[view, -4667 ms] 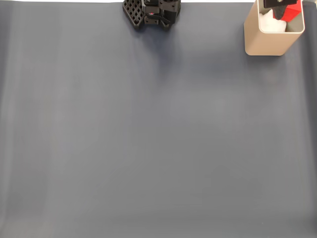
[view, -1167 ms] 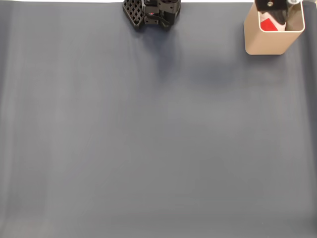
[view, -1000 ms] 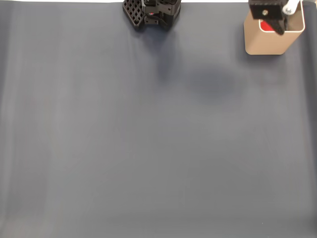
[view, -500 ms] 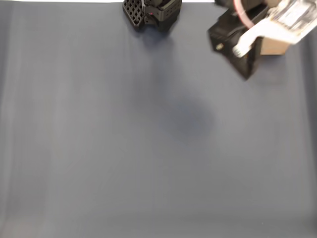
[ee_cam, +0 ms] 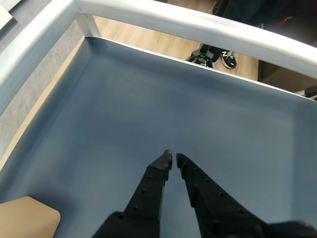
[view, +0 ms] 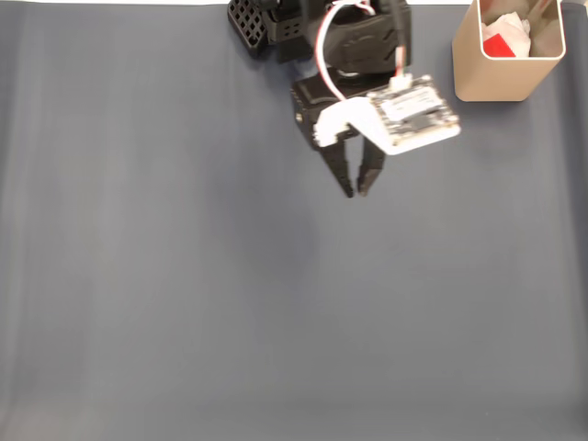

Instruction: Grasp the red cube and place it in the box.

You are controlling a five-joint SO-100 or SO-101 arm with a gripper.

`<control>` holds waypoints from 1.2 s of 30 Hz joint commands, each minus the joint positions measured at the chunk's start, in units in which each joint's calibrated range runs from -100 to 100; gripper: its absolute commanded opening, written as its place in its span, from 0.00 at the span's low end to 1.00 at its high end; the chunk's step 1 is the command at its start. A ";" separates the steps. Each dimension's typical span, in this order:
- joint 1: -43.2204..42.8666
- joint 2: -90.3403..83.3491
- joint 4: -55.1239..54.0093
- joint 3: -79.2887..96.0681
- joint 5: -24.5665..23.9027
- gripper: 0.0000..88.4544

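The red cube (view: 496, 44) lies inside the tan box (view: 478, 78) at the top right of the fixed view, beside something white. My gripper (view: 356, 190) hangs over the bare grey mat, well left of the box and below it in that view. Its black fingers are shut with nothing between them. In the wrist view the gripper (ee_cam: 173, 157) points at bare mat, fingertips almost touching, and a corner of the box (ee_cam: 27, 220) shows at the bottom left.
The arm's black base (view: 276, 23) stands at the mat's top edge, and a white camera board (view: 413, 110) rides on the wrist. The grey mat (view: 230, 303) spreads wide below and to the left. A pale metal rail (ee_cam: 198, 25) borders the table in the wrist view.
The gripper let the red cube go inside the box, then swung left and down the view to the mat's upper middle, its fingers closed.
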 commanded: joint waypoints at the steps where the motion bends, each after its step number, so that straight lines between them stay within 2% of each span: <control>1: 2.74 -2.98 -1.60 1.09 -0.05 0.00; 16: 11.12 -12.51 -5.70 15.05 -0.49 0.00; 36: 12.97 -39.20 -7.25 44.61 0.24 0.00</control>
